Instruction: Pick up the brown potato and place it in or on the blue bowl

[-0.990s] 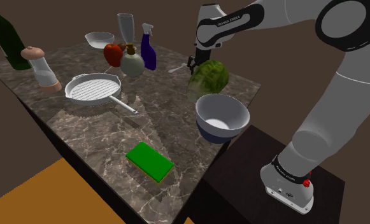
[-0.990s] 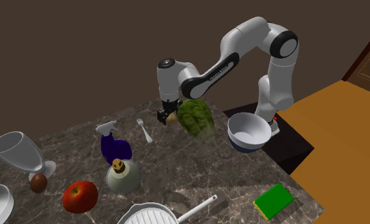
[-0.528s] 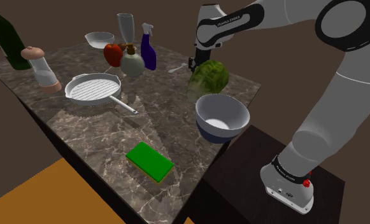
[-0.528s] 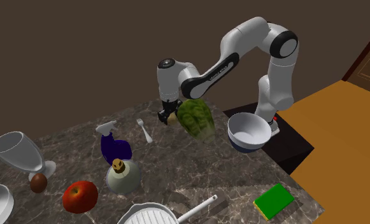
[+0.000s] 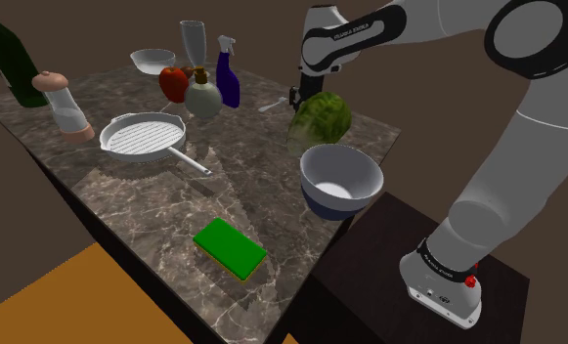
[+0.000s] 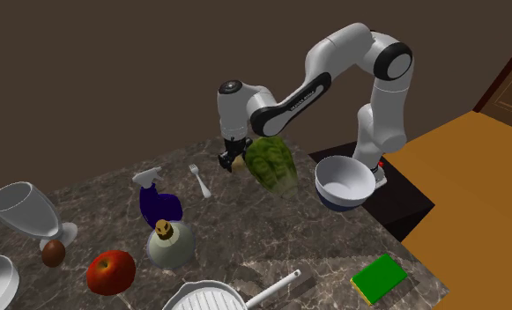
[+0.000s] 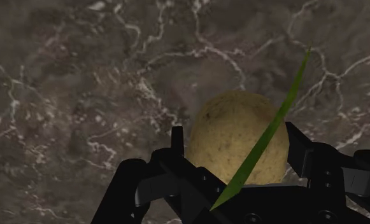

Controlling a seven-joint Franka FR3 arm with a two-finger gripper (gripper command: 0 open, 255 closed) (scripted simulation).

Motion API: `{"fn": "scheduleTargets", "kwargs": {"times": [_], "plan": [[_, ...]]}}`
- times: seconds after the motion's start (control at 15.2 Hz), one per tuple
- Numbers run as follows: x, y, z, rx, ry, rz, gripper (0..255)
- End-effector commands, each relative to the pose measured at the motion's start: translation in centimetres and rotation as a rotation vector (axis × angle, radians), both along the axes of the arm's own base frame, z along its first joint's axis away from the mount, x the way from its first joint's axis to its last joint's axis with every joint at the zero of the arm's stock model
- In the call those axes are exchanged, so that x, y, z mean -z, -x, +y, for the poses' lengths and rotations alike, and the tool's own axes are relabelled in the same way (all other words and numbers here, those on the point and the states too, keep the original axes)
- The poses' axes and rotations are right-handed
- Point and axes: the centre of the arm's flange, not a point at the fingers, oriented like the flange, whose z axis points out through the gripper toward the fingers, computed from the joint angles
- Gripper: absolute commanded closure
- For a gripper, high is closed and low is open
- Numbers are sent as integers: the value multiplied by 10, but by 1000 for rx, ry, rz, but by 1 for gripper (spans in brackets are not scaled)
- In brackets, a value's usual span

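Status of my black two-finger gripper [image 7: 234,129]: clenched on the brown, rough-skinned oval potato [image 7: 231,137], one finger on each flank, low over the dark veined marble table [image 5: 174,215]. In the second exterior view the gripper [image 6: 229,161] and the potato [image 6: 238,162] sit just above centre, hard against the left side of the large green head of lettuce [image 6: 271,163]. I judge that the potato is at or barely off the surface.

Destination: the deep round bowl, white inside and dark blue outside [image 5: 321,203], stands right of centre in the shoulder view, at the very edge of the table beside the stand, with the lettuce [image 5: 321,117] between it and the gripper [image 5: 295,98].

Hazards noted:
- A green leaf blade [image 7: 266,137] crosses the potato in front of my fingers. Lifting may snag it and drag the lettuce.
- The potato is rounded, so a grip off its middle could let it squirt out.
- A low, straight carry would strike the lettuce, so height is needed first.
- The bowl [image 6: 342,201] sits on the brink, where a hard drop or a knock could tip it off.
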Motion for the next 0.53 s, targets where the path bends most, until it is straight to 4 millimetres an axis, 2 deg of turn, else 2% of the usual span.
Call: {"fn": "scheduleTargets", "kwargs": {"times": [0.0,0.46], "plan": [[-8,0,0,0,0,0,255],[-45,0,0,0,0,0,255]]}}
